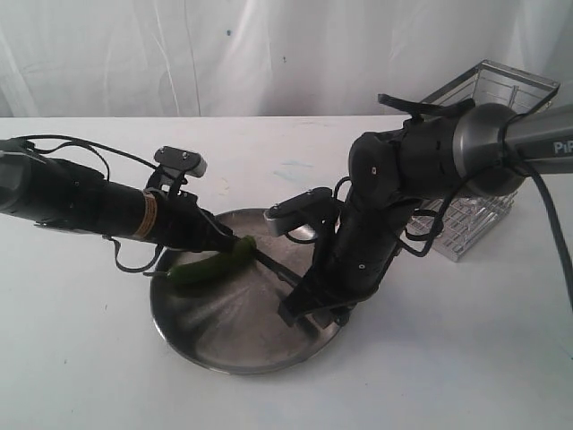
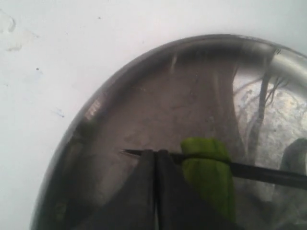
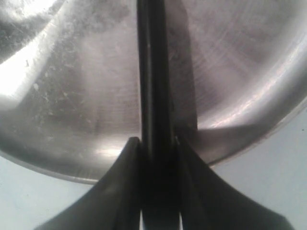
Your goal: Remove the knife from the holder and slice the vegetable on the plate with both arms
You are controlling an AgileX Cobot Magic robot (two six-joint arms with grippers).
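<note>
The green vegetable (image 1: 201,269) lies in the steel plate (image 1: 233,345) on its left side. My left gripper (image 1: 226,240) is shut, with its tips (image 2: 156,153) down beside the vegetable's (image 2: 208,177) end and the knife's blade between the fingers. My right gripper (image 1: 304,305) is shut on the black knife's handle (image 3: 156,143). The knife's (image 1: 269,262) dark blade (image 2: 259,173) lies across the vegetable and its point reaches just past my left fingertips. In the right wrist view the knife (image 3: 151,72) runs straight out over the plate (image 3: 72,96). The wire holder (image 1: 488,170) stands behind the right arm.
The plate (image 2: 144,96) sits on a white table, with a white curtain behind it. The bulky right arm (image 1: 421,161) leans over the plate's right rim and hides part of the holder. The left arm (image 1: 81,202) stretches low across the table from the left.
</note>
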